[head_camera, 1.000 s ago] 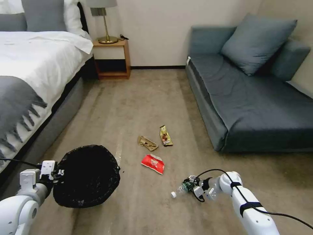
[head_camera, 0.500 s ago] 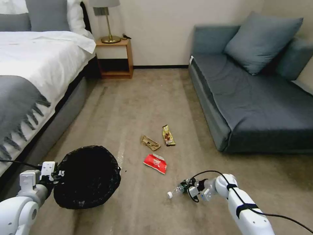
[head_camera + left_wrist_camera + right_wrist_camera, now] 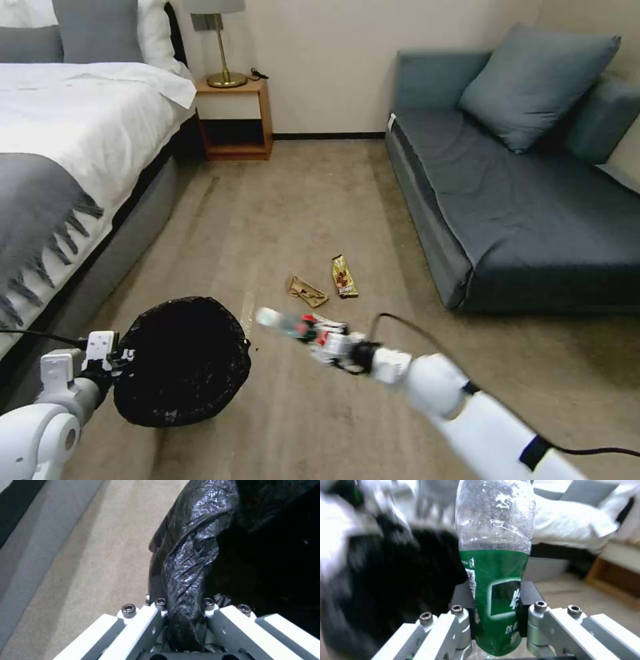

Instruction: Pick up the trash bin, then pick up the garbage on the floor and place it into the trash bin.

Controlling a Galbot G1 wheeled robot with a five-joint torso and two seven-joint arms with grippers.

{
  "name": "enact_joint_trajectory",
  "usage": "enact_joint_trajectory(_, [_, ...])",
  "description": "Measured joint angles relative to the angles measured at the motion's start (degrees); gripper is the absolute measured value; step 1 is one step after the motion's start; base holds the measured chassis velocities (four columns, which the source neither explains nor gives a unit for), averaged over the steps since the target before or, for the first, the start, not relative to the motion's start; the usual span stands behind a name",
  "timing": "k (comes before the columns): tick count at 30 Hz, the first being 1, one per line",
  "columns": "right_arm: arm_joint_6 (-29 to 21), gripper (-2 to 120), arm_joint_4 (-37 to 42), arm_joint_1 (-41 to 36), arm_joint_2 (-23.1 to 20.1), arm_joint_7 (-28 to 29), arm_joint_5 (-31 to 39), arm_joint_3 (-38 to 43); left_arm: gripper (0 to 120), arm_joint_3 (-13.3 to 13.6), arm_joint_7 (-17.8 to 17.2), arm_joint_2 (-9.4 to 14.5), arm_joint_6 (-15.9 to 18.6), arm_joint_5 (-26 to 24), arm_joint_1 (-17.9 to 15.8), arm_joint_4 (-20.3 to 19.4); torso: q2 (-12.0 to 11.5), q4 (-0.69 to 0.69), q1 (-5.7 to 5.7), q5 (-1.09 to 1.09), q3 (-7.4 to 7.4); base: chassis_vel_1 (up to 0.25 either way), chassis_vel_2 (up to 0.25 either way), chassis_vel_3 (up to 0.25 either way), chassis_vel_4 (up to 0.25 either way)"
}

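Right wrist view: the right gripper [image 3: 496,620] is pinched on the green-labelled bottle [image 3: 495,562] at its label, cap end pointing toward the trash bin [image 3: 183,360]. The left gripper [image 3: 185,620] is clamped on the bin's bag-lined rim, holding it off the floor beside the bed [image 3: 73,147]. In my judgement, the cap should be carried well over the black opening before release, so the bottle drops inside rather than striking the rim. The tan wrapper [image 3: 307,291] and gold-brown wrapper [image 3: 344,276] lie on the carpet beyond. Against half a second ago, the bottle has risen from the floor and swung left toward the bin; the bin is unchanged.
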Motion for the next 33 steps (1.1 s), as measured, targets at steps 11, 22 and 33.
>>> enact_joint_trajectory(11, [-6.8,22,-8.2,11.9,12.2,5.0,10.0,-12.8,3,0.9,-0.3,-0.1,0.0,-0.5,-0.7,-0.5,0.0,-0.01,0.00,-0.01,0.00,0.000,0.000,0.000,0.000])
enact_joint_trajectory(22, [-8.7,36,-9.4,13.1,15.4,13.1,8.3,-16.6,3,0.9,-0.4,-0.2,0.0,-0.9,-0.6,-1.4,0.0,-0.01,0.00,0.00,0.00,0.000,0.000,0.000,0.000])
enact_joint_trajectory(33, [-10.5,78,-7.2,11.3,12.9,11.9,7.2,-14.9,3,0.7,-0.4,-0.2,0.0,-1.5,-0.4,-1.8,0.0,-0.01,0.00,0.01,0.00,0.000,0.000,0.000,0.000])
